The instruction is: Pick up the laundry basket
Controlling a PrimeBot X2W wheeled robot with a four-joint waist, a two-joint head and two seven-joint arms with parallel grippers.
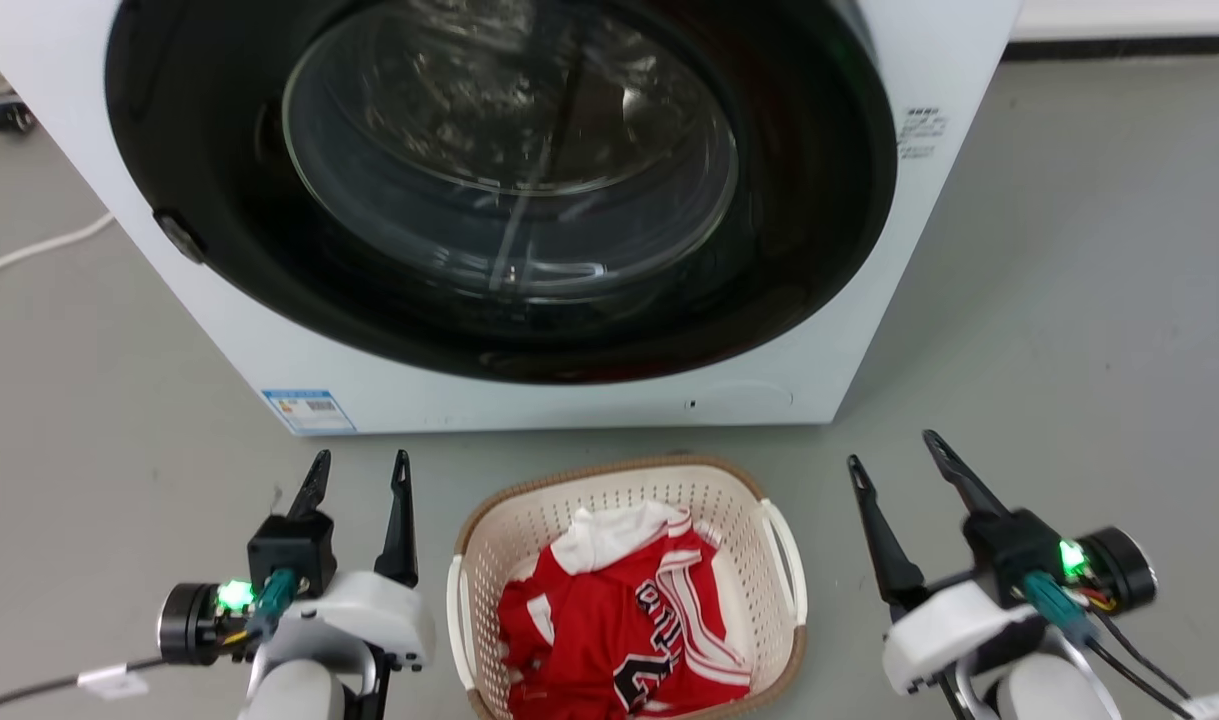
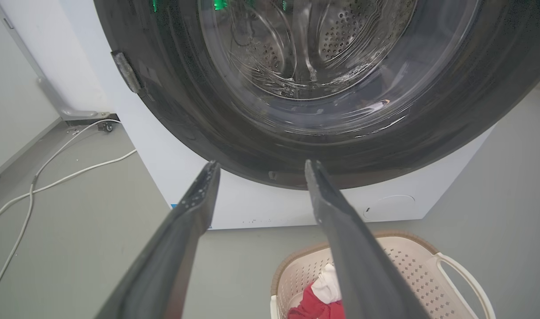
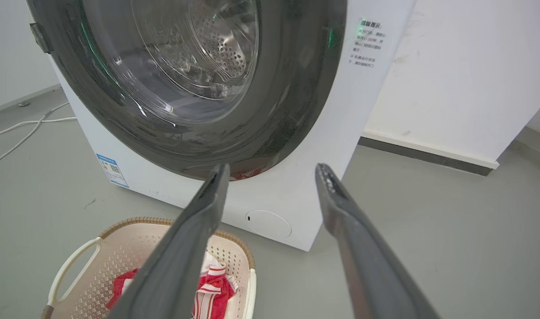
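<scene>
1. Head view: left gripper (image 1: 360, 462) and right gripper (image 1: 893, 452) hang spread, empty, flanking the laundry basket (image 1: 529, 520).
2. It sits untouched on the floor (image 1: 89, 450) before the washing machine (image 1: 589, 405): likely approach stage.
3. Next, each gripper must reach a loop handle (image 1: 789, 560).

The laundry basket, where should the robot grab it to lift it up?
By its two white loop handles. The left pincer takes the left handle from the left, the right pincer the right handle from the right. The handles stick out on each side, and the open pincers flank the basket.
</scene>
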